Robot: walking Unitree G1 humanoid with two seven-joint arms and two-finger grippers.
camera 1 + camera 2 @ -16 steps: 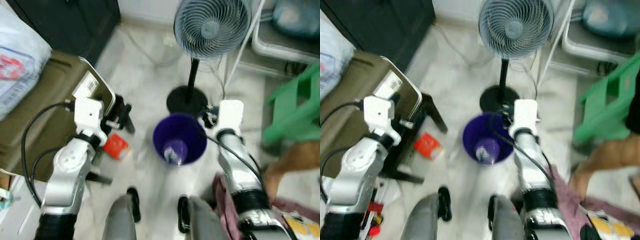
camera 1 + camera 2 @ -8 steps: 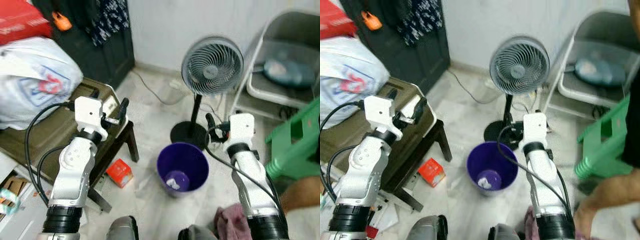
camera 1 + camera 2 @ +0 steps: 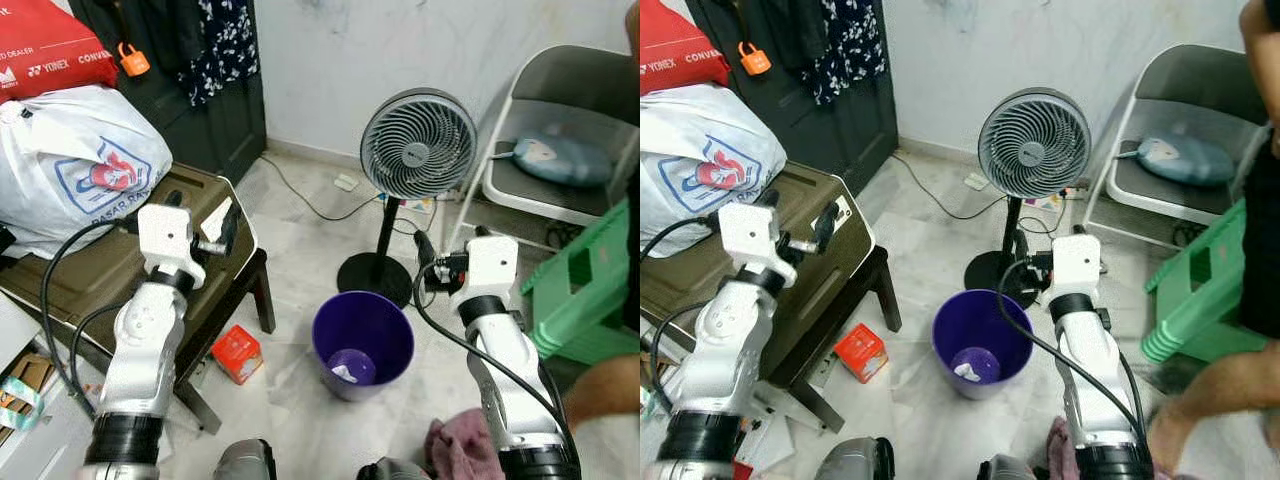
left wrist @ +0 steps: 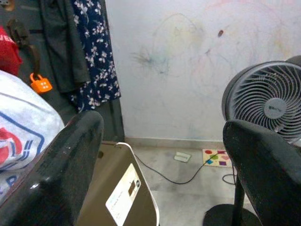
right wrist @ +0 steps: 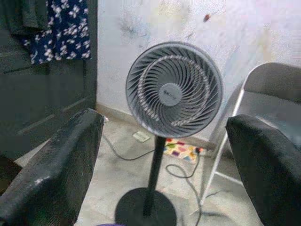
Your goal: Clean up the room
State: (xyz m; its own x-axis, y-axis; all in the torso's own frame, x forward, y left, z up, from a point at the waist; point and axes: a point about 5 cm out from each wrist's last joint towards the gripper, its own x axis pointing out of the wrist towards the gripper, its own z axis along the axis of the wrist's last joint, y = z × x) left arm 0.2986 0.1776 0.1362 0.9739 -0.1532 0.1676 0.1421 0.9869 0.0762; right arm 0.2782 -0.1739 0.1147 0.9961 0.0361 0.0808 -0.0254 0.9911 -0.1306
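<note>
Hovering empty, spread fingers (image 4: 61,174) (both grippers); head views add purple bin (image 3: 363,343), red box (image 3: 237,353).

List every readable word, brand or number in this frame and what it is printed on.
"YONEX", then a cut-off "CONVE": red bag.
"DEALER": same red bag, its top edge.
"PASAR RA...", partly hidden: white plastic bag with a red and blue emblem.
Fan hub badge, suitcase sticker, red box: too small to read.

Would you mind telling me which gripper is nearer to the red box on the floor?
Left. The left gripper hangs open over the brown case, above and just behind the red box. The right gripper is open beyond the purple bin, by the fan's base.
</note>
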